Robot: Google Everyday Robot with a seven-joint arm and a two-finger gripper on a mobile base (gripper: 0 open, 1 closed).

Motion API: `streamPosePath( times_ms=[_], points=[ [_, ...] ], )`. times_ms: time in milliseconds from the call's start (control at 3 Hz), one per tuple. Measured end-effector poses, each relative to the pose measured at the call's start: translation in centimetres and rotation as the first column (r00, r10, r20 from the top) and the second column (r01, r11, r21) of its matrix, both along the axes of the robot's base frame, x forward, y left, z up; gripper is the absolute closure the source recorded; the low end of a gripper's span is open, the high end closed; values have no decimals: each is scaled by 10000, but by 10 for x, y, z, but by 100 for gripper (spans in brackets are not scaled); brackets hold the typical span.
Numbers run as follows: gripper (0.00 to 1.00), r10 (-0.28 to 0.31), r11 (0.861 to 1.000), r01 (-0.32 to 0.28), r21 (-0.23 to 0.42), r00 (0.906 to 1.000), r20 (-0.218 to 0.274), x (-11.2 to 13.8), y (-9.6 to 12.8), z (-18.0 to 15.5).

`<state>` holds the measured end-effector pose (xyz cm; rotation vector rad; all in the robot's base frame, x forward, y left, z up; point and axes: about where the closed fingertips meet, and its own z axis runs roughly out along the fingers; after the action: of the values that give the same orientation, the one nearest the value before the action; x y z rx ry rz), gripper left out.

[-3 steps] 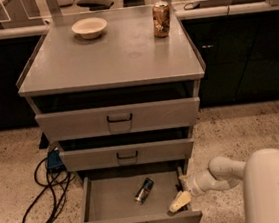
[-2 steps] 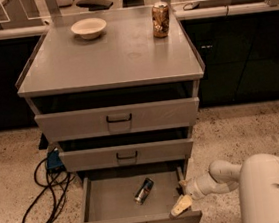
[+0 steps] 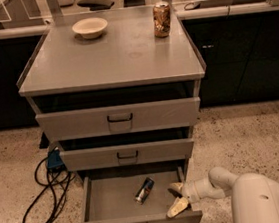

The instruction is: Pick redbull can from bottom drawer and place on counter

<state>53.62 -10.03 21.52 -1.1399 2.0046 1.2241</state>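
Note:
The redbull can (image 3: 144, 190) lies on its side in the open bottom drawer (image 3: 106, 208), near the middle, slanted. My gripper (image 3: 175, 199) is inside the drawer at its right end, to the right of the can and apart from it. Its two pale fingers are spread and hold nothing. The grey counter (image 3: 110, 56) tops the cabinet above.
A cream bowl (image 3: 89, 27) and a wider brown-gold can (image 3: 161, 19) stand at the back of the counter. Two shallower drawers (image 3: 120, 119) sit above the bottom one, slightly open. A black cable (image 3: 47, 187) and blue plug lie on the floor at left.
The gripper has shifted slightly left and further into the drawer, closer to the can. The can has not moved.

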Motion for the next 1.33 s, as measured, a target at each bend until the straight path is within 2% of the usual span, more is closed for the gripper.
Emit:
streamPosePath(
  times_ms=[333, 667, 1000, 1333],
  points=[
    [0, -695, 9874, 477, 1511, 9875, 1418, 27, 2, 34],
    [0, -859, 9804, 525, 1898, 9813, 1725, 32, 11, 45],
    [0, -975, 9884, 672, 1363, 9682, 2302, 32, 10, 48],
    [0, -1298, 9915, 1238, 391, 9464, 2959, 22, 38, 35]
  ],
)
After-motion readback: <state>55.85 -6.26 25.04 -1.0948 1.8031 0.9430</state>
